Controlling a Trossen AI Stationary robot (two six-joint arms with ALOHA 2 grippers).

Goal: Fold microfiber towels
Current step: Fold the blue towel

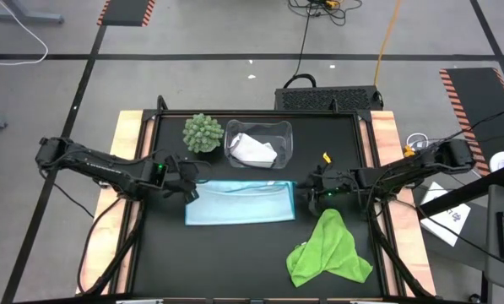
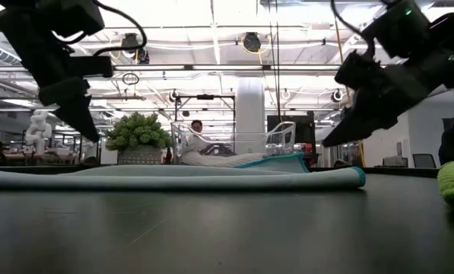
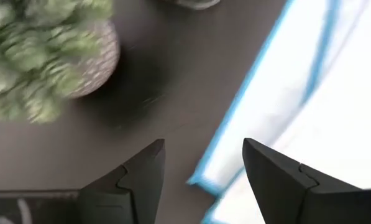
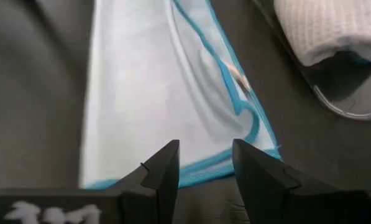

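Observation:
The light blue towel [image 1: 239,203] lies folded and flat as a long band at the table's middle, one corner [image 4: 260,134] turned up at its right end. My left gripper [image 1: 188,187] hangs open just above its left end [image 3: 204,180]. My right gripper [image 1: 309,192] hangs open above its right end; in the low view both sets of fingers [image 2: 90,129] [image 2: 333,137] are clear of the cloth. The white towel [image 1: 253,149] rests bunched inside the clear bin [image 1: 281,131]. The lime green towel [image 1: 327,249] lies crumpled at the near right.
A round green spiky plant in a pot [image 1: 202,133] stands at the far left, close beyond my left gripper. A small orange piece [image 1: 326,157] is part of my right gripper. Bare black table [image 1: 226,262] stretches along the near side, left of the green towel.

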